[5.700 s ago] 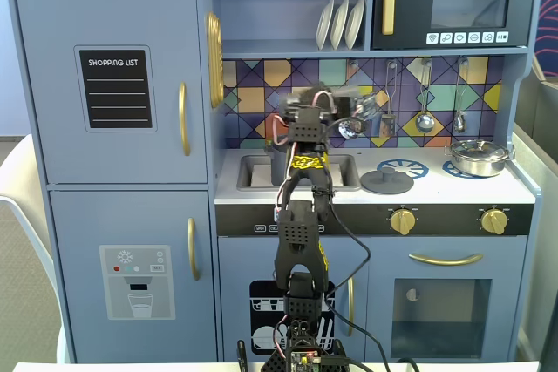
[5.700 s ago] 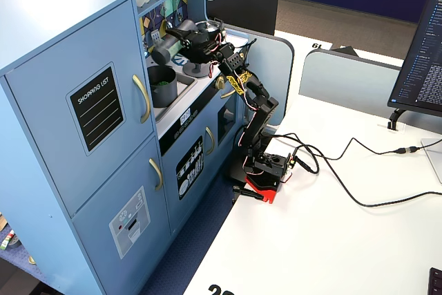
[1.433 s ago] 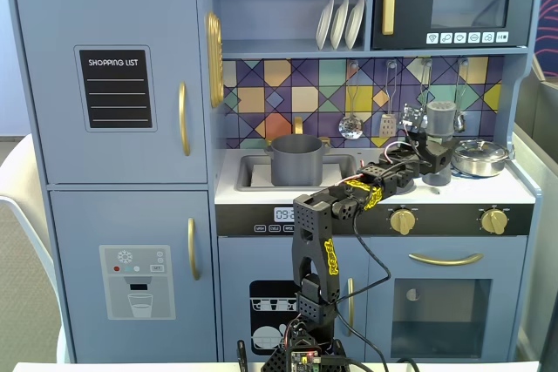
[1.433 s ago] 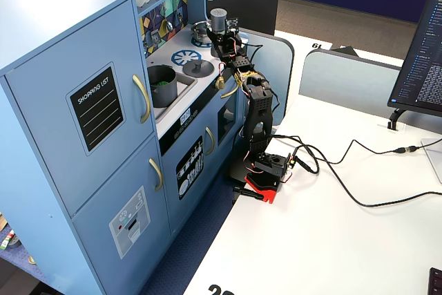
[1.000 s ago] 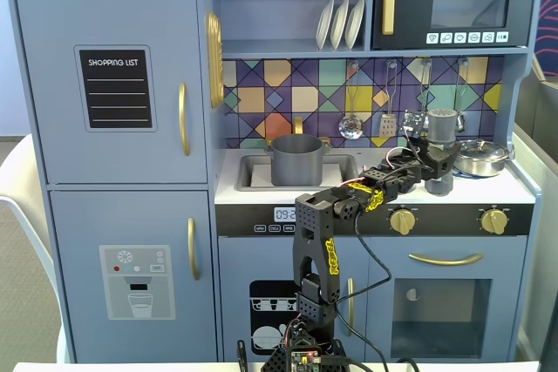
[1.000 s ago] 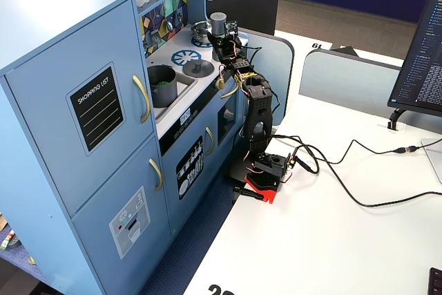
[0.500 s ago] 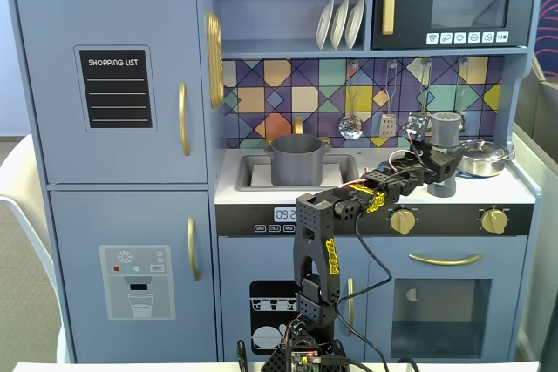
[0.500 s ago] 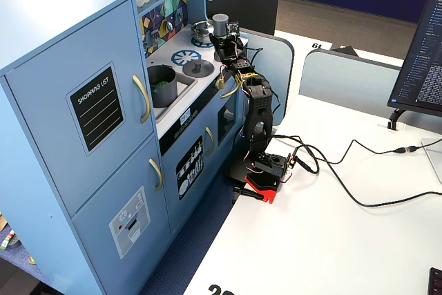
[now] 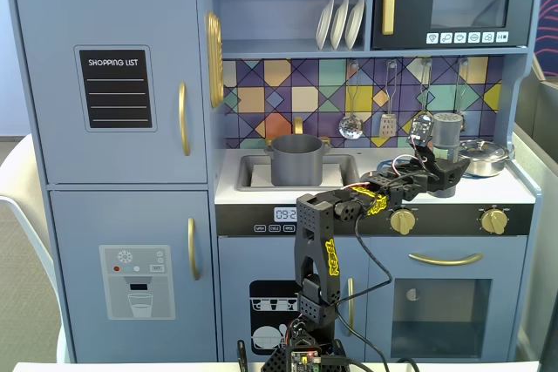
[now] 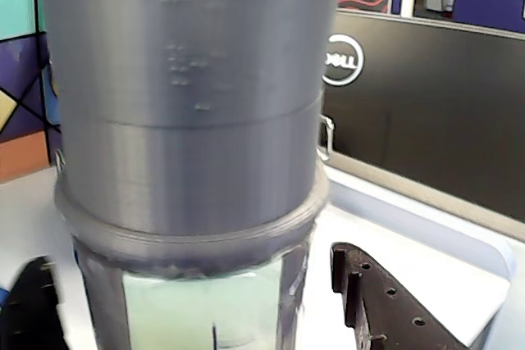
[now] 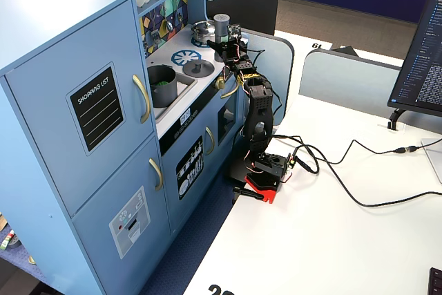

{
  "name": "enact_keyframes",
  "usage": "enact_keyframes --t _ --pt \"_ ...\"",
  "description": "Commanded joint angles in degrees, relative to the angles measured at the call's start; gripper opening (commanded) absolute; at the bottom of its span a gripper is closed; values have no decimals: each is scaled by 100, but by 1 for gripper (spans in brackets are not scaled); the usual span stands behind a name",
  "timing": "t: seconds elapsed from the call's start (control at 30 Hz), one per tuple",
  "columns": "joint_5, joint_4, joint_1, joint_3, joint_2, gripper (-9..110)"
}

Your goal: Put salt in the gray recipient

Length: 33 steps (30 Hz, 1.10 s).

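Gray salt point(image 10: 189, 112) stands upright between the pincer point(image 9: 445, 179) fingers (spread apart).

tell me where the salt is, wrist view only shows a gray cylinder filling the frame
observer: in a fixed view the salt stands upright at the counter's right end, just left of the silver pan.
operator: and the gray pot
observer: the gray recipient sits in the sink, well to the left of the salt in that view.
operator: where's the pincer on it
observer: the pincer is open and low at the salt's base, with the cap rising clear above it.
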Motion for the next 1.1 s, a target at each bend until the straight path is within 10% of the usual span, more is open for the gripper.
enact_keyframes --t 0.0,0.2,0.27,0.4,0.67,1.07 --pt "-44 527 158 176 1160 49" --pt "-396 4034 167 1433 4096 27" --pt "-598 5801 -325 1371 4755 6" --pt "-325 7699 -1960 1767 5739 0" --pt "-721 8130 -4228 4096 7269 0" --pt "-492 7523 -4685 7198 8402 0"
